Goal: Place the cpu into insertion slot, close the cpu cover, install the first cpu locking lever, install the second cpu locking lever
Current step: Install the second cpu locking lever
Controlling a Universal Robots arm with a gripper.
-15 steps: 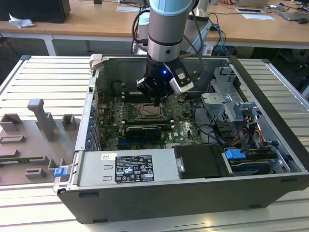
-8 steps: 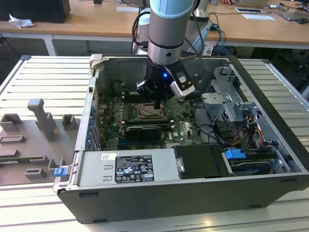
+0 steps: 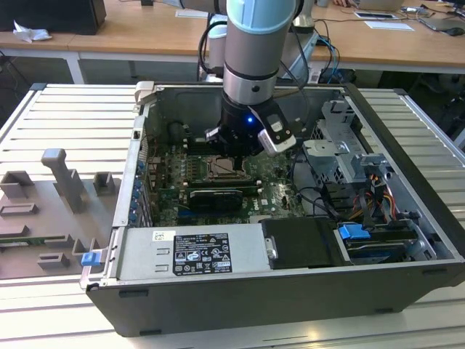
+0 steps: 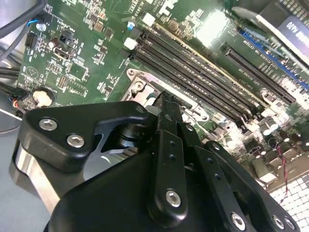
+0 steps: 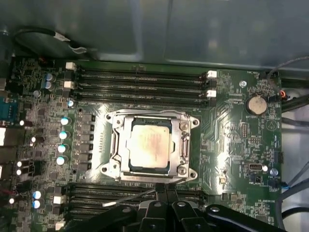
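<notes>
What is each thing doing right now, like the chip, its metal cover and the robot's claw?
cpu: lying flat in the insertion slot.
cpu cover: down, framing the chip.
gripper: low over the green board, at the socket's edge, fingers together, holding nothing.
computer case: side open, lying flat.
memory slots: one holding a memory stick, the others empty.

We are seeing bright light shining on the green circuit board, making white glare beside the cpu. The gripper nearby is looking dark and shadowy.
</notes>
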